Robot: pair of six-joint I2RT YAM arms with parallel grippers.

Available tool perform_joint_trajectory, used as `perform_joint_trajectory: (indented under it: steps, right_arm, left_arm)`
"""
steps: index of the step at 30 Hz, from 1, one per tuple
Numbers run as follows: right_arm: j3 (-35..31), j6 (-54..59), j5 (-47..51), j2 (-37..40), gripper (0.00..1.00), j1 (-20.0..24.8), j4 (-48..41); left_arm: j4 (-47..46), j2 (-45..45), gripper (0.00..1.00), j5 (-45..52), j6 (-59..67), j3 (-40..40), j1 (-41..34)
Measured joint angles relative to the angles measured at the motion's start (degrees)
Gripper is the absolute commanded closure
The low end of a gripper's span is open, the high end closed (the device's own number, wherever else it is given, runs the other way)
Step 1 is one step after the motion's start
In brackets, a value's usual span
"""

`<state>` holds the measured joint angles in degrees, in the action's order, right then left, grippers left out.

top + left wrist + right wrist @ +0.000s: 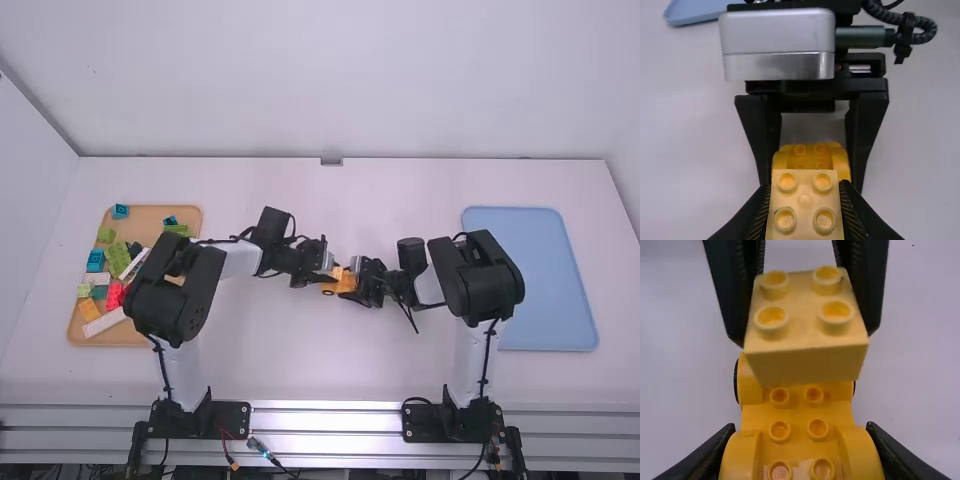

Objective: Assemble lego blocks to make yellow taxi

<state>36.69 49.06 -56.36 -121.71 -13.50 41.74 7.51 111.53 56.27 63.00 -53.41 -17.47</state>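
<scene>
At the left of the table, a wooden tray (147,222) holds loose blocks, among them lime-green ones (118,257), a red block (114,294) and a white bar (102,322). Some of these may yet be wanted; which, I can't tell.

Next along, near the table's middle, the left gripper (805,195) is narrowed onto 1 pale yellow block (807,360), its 4 studs facing up. The block sits over the far end of the car base as the right wrist view shows it; whether it is touching or pressed home, I can't tell.

To the right of that, the right gripper (800,430) has its 2 fingers closed about the sides of the yellow car base (798,415), which has dark wheel edges (736,381) showing. Its studs between the raised sides are bare.

So the build looks early: the wheeled base is ready, this block is in hand, and seating it firmly, then any upper parts, seems left to do. Far right lies the blue tray (530,270), perhaps for the finished taxi.
</scene>
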Motion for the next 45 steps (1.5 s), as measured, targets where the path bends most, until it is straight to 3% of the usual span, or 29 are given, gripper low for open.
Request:
perform_joint_trajectory:
  steps: [8, 19, 45]
  right_arm:
    - [0.02, 0.35, -0.59, 0.00, 0.57, 0.02, -1.25]
    - [4.85, 4.92, -2.38, 0.00, 0.60, 0.00, -12.76]
    - [4.26, 9.29, -3.06, 0.00, 0.63, 0.00, -12.59]
  left_arm:
    - [10.62, 0.00, 0.98, -0.94, -8.26, 6.32, 0.07]
    - [6.64, 0.00, 0.98, -1.07, -10.54, 6.10, 0.07]
    - [7.32, 0.00, 0.98, -2.54, -10.73, 6.08, 0.11]
